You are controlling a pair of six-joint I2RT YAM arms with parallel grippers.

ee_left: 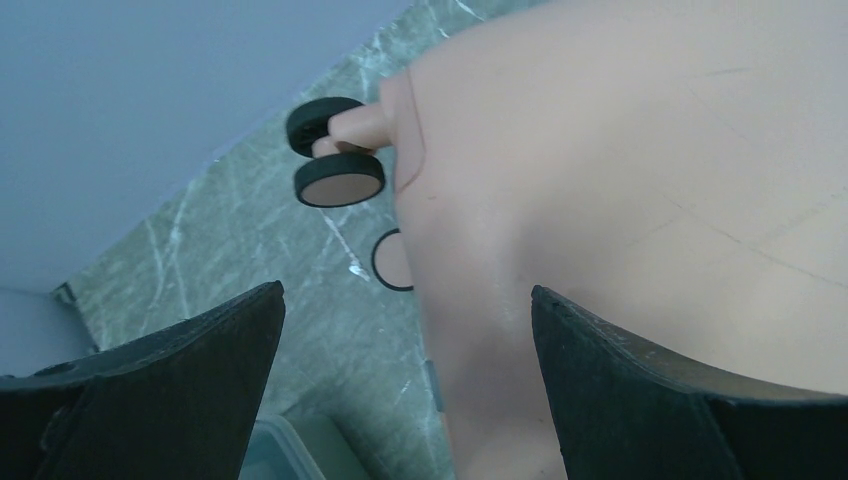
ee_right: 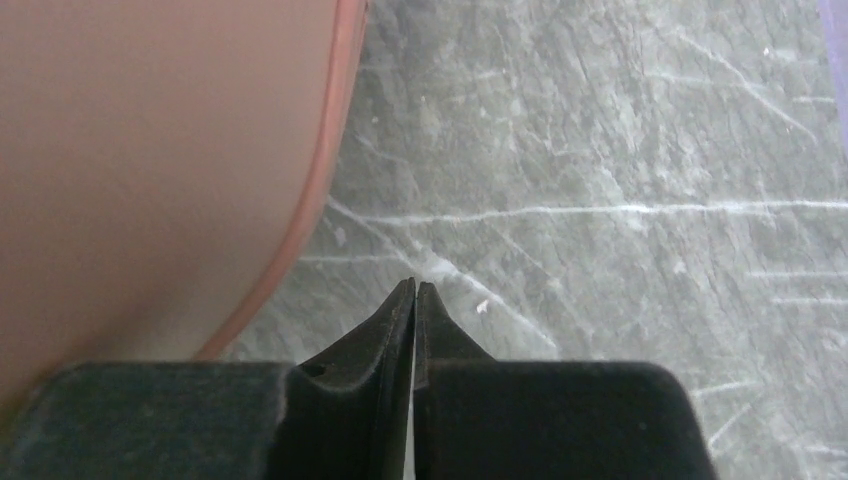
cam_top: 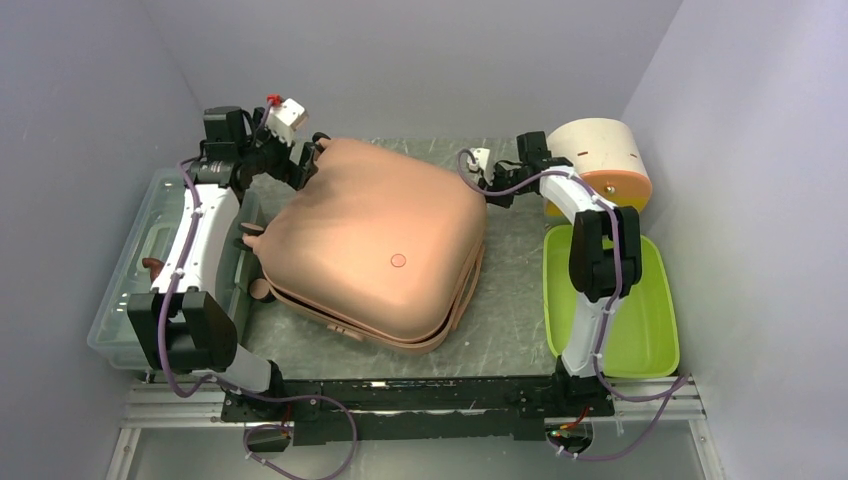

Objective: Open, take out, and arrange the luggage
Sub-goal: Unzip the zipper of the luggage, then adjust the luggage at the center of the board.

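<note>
A: Right gripper (ee_right: 414, 290) is pinched shut, empty, over the table (ee_right: 620, 150) just beside the luggage (cam_top: 375, 245), which lies flat mid-table.
B: Left gripper (ee_left: 405, 296) gapes wide at its wheeled corner. The shell looks stiff, slick and bulky; I'd grab the rim seam.
A: The left wrist and overhead views show the wheels (ee_left: 338, 178); only overhead shows the whole case.

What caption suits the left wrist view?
Open left gripper framing the edge of the pink luggage, near its wheels.
</note>
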